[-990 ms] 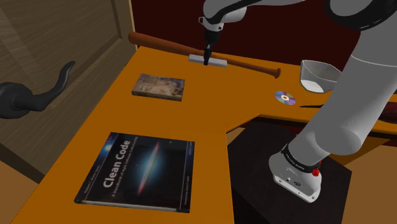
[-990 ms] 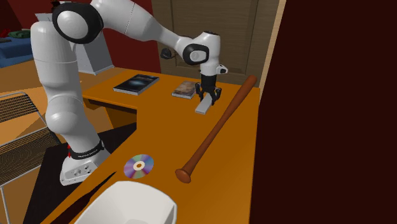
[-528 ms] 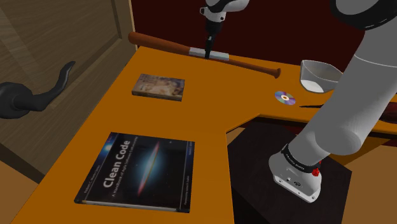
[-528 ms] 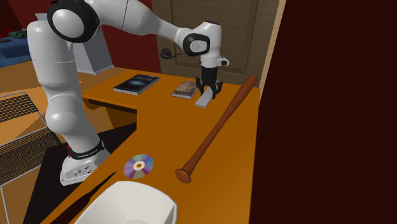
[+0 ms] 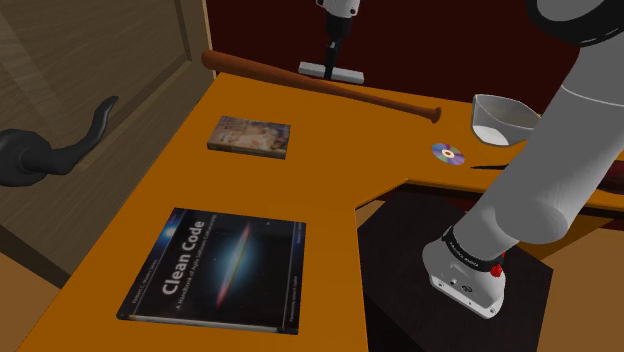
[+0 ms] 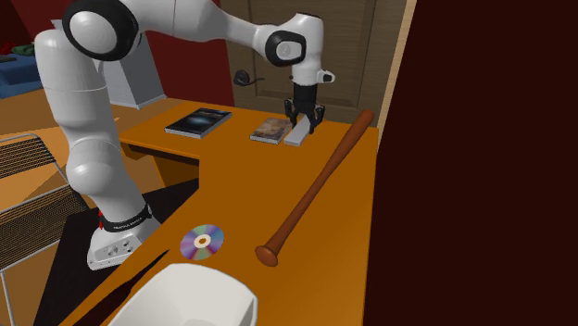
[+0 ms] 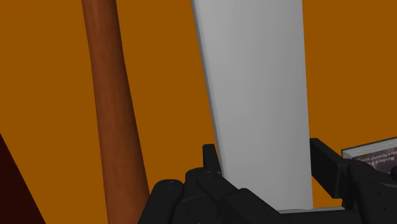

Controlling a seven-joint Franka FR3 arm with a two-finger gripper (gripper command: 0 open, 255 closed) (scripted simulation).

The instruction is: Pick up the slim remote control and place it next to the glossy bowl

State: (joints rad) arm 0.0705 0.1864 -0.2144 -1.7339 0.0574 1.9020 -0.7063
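Observation:
The slim remote control (image 5: pixel 331 72) (image 6: pixel 298 135) is a plain grey slab, hanging level a little above the orange desk (image 5: pixel 330 180). My gripper (image 5: pixel 332 63) (image 6: pixel 302 119) is shut on it from above. In the wrist view the remote (image 7: pixel 257 95) runs out between my two fingers (image 7: pixel 212 160), which clasp its sides. The glossy bowl (image 5: pixel 497 125) (image 6: pixel 199 296) is white and stands at the desk's end near the arm's stand, well away from the remote.
A wooden baseball bat (image 5: pixel 260 70) (image 6: pixel 320 185) (image 7: pixel 114 114) lies along the desk's far edge, just beside the remote. A CD (image 5: pixel 448 153) (image 6: pixel 202 241) lies near the bowl. A small book (image 5: pixel 250 135) and a large dark book (image 5: pixel 220 268) lie further along the desk.
My gripper has risen off the desk with the remote clasped in it, lifting it beside the bat. Nothing else has moved.

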